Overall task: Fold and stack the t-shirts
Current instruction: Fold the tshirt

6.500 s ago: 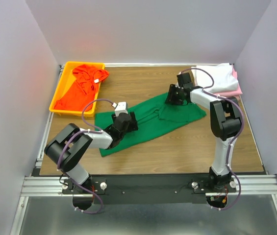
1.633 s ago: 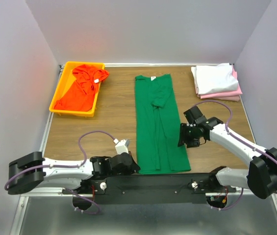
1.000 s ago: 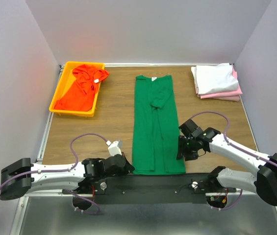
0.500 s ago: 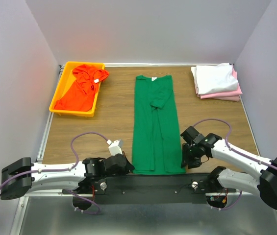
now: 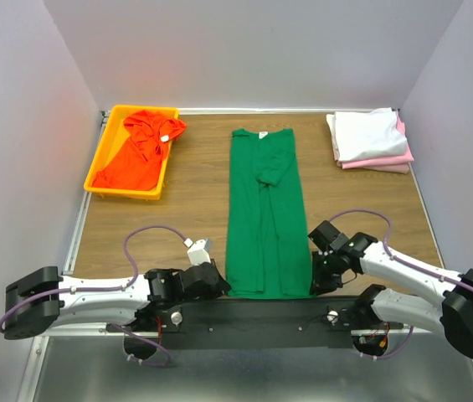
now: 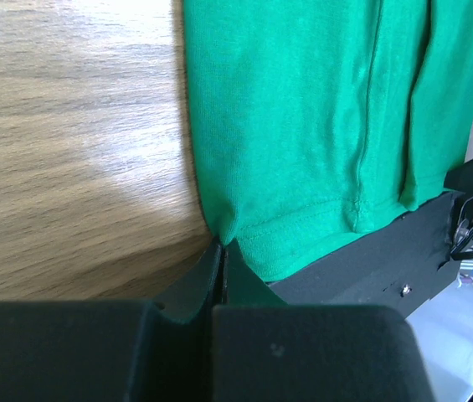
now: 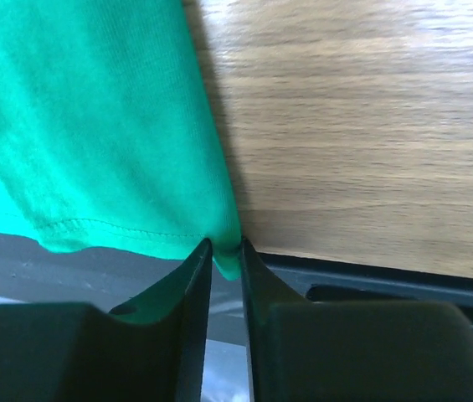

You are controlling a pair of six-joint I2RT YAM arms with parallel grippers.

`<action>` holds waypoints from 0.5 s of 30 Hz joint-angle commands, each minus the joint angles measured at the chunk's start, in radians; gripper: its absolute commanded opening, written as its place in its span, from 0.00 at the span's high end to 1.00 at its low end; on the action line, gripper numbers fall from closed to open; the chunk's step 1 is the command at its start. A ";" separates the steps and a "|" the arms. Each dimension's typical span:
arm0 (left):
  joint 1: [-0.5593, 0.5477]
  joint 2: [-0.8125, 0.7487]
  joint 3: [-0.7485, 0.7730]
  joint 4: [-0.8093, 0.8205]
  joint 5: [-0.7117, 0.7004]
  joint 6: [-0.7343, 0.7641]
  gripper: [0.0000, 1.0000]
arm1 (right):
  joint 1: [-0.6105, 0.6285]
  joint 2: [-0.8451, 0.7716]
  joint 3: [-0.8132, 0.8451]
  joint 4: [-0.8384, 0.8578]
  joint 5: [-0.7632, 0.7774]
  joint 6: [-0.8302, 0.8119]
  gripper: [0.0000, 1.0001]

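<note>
Top external view: narrow-folded dark green cloth t-shirt (image 5: pixel 265 209) lies mid-table, hem at the near edge. We see left gripper (image 6: pixel 222 251) clamped on its left hem corner, right gripper (image 7: pixel 225 249) pinching the right corner, jaws almost together. We'd lift both corners level, hem taut, and fold toward the collar

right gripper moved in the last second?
Yes: right gripper moved toward the near rail, along the green shirt's right edge to its hem corner.
</note>
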 commanded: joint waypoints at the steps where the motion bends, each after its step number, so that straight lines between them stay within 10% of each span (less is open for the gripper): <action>1: 0.005 0.008 0.006 0.008 -0.031 0.013 1.00 | 0.011 -0.016 -0.032 0.032 -0.047 0.000 0.77; 6: 0.005 0.015 0.006 0.033 -0.035 0.011 1.00 | 0.011 -0.036 -0.004 0.030 -0.049 -0.005 0.99; 15: 0.005 0.023 0.069 0.008 -0.142 0.003 1.00 | 0.011 -0.060 0.103 -0.022 0.031 -0.011 1.00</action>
